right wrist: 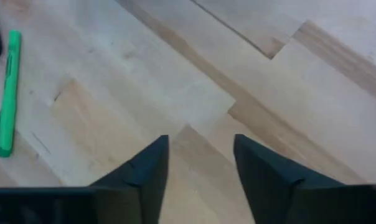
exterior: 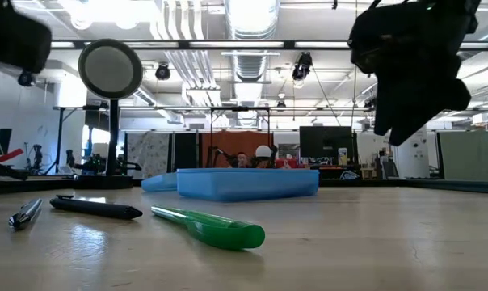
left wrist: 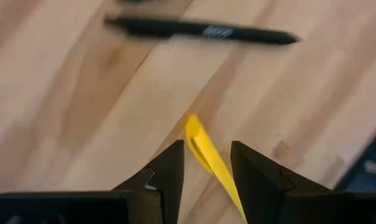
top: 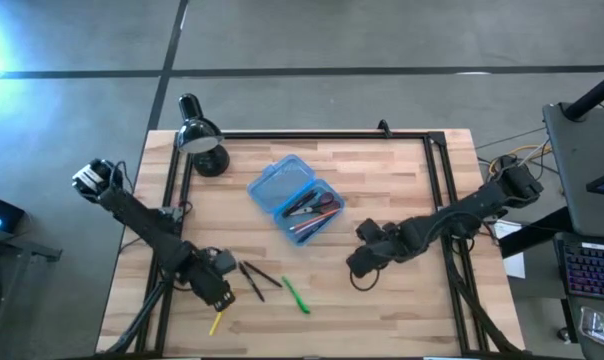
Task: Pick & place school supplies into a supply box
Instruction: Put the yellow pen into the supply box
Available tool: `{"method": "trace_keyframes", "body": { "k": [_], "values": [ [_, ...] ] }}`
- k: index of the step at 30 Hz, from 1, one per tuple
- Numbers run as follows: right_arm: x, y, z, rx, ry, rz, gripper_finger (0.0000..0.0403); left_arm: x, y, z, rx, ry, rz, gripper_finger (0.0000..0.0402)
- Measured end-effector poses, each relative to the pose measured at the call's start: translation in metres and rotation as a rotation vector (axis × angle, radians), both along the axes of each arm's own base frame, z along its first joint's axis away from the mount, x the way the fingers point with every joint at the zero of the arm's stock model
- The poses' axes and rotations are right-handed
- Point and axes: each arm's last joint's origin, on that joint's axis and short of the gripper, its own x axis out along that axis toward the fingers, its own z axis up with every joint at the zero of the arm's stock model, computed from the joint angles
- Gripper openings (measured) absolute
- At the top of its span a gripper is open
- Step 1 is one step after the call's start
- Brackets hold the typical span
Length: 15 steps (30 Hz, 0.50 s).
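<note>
Left gripper (top: 218, 297) low over the near-left part of the table (top: 402, 200), fingers apart, straddling the yellow pen (left wrist: 208, 157). The pen lies on the wood between the fingertips (left wrist: 172, 163); no visible clamping, gaps show on both sides. Just ahead of this gripper, two dark pens (top: 254, 278) lie in a V; one dark pen (left wrist: 200, 30) shows clearly in the wrist view.

Right gripper (top: 360, 262) hovers above bare wood, fingers apart, nothing between them. The green pen (top: 296, 295) lies off to its side, toward the left gripper, well clear of the fingers.

Supply box (top: 294, 199), blue, open, sits beyond both grippers near mid-table, already holding several pens and red-handled scissors (top: 320, 208). A black desk lamp (top: 200, 137) stands at the far-left corner.
</note>
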Motion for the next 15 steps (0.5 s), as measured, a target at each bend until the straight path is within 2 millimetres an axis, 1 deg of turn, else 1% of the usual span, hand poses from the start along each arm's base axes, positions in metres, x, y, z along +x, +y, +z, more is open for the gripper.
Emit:
{"method": "trace_keyframes", "body": {
  "k": [3,7,11,15],
  "values": [
    [0.002,-0.005,0.0,-0.003,0.005,0.006,0.0213,0.001,-0.011,-0.012,-0.021,0.065,0.079,0.0116],
    [0.003,-0.008,0.0,-0.003,0.006,0.0,0.0242,0.005,-0.028,-0.024,-0.028,0.11,0.097,0.0116],
    [0.003,-0.008,0.0,-0.003,0.006,-0.002,0.0259,0.012,-0.035,-0.032,-0.015,0.142,0.142,0.0116],
    [0.003,-0.008,0.0,-0.005,0.009,-0.002,0.0265,0.015,-0.039,-0.045,0.006,0.182,0.169,0.0116]
  ]
}}
